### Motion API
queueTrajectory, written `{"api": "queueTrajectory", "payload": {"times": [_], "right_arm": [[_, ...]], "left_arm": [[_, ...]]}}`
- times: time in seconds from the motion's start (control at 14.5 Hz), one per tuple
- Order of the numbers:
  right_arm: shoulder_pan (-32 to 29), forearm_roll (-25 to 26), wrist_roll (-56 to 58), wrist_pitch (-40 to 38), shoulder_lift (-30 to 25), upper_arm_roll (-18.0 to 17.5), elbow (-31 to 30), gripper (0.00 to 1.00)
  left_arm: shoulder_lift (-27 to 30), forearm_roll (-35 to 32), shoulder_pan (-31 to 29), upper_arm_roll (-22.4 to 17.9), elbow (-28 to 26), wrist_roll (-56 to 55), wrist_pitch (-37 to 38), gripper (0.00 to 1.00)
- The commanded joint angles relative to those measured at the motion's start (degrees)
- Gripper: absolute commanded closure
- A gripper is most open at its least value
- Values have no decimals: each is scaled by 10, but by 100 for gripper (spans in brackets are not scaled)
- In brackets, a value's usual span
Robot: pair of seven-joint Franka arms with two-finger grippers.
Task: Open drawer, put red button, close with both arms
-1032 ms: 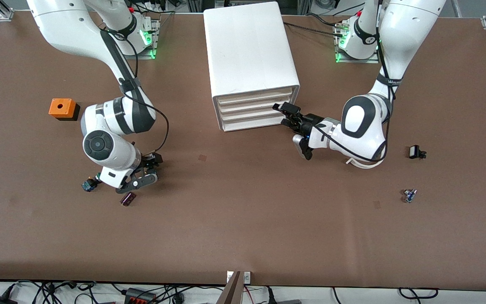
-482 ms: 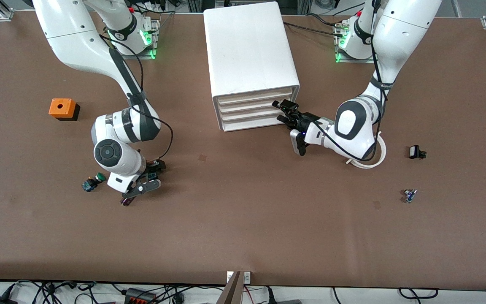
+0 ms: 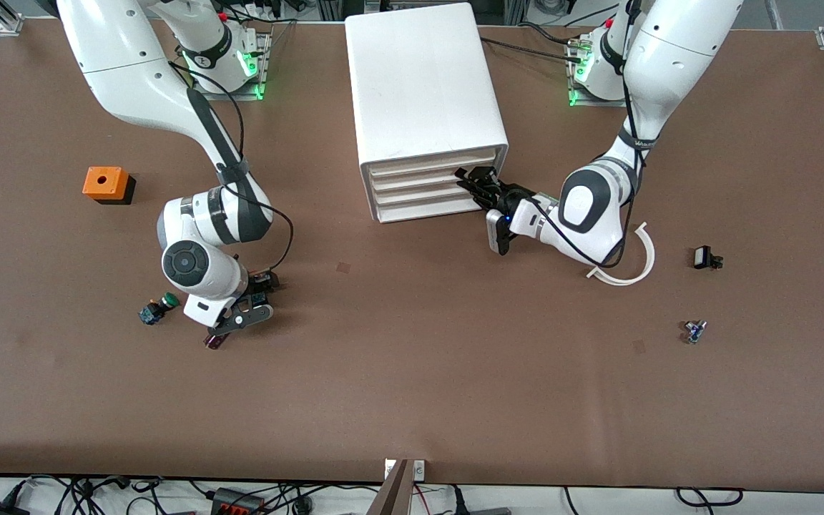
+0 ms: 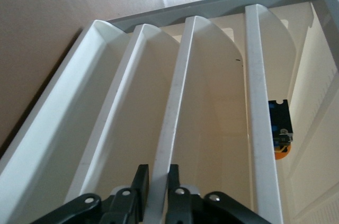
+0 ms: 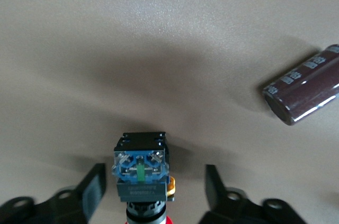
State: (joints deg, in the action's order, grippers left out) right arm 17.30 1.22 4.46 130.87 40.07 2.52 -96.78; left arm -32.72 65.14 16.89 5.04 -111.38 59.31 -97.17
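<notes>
The white cabinet (image 3: 426, 86) stands at the back middle with four shut drawers. My left gripper (image 3: 478, 186) is at the drawer fronts, shut on the front lip of the second drawer from the top (image 4: 175, 128); one finger (image 4: 140, 181) lies on each side of the lip. The red button (image 5: 141, 173) lies on its side on the table between the fingers (image 5: 95, 189) of my right gripper (image 5: 153, 195), which is open and clear of it. In the front view the right gripper (image 3: 251, 299) is low over the table, with the button (image 3: 260, 281) partly hidden under it.
A green-capped button (image 3: 158, 308) and a brown cylinder (image 3: 215, 341) lie beside the right gripper. An orange box (image 3: 106, 184) sits toward the right arm's end. A white curved strip (image 3: 630, 268), a black part (image 3: 705, 257) and a small blue part (image 3: 694, 330) lie toward the left arm's end.
My left gripper has moved in onto the drawer fronts and closed on a lip. My right gripper moved down toward the table.
</notes>
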Motion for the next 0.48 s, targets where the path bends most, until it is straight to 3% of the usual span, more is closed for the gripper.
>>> {"api": "queueTrajectory", "payload": {"times": [0.0, 0.21, 0.41], "right_arm": [[-3, 5, 0, -5, 0, -2, 0, 74], [0, 5, 3, -5, -2, -2, 5, 100], [-1, 4, 6, -6, -9, -2, 23, 100]], "left_arm": [[-1, 13, -3, 2, -5, 15, -2, 99], [-32, 5, -6, -6, 50, 13, -5, 99], [-81, 4, -22, -9, 119, 9, -6, 99]]}}
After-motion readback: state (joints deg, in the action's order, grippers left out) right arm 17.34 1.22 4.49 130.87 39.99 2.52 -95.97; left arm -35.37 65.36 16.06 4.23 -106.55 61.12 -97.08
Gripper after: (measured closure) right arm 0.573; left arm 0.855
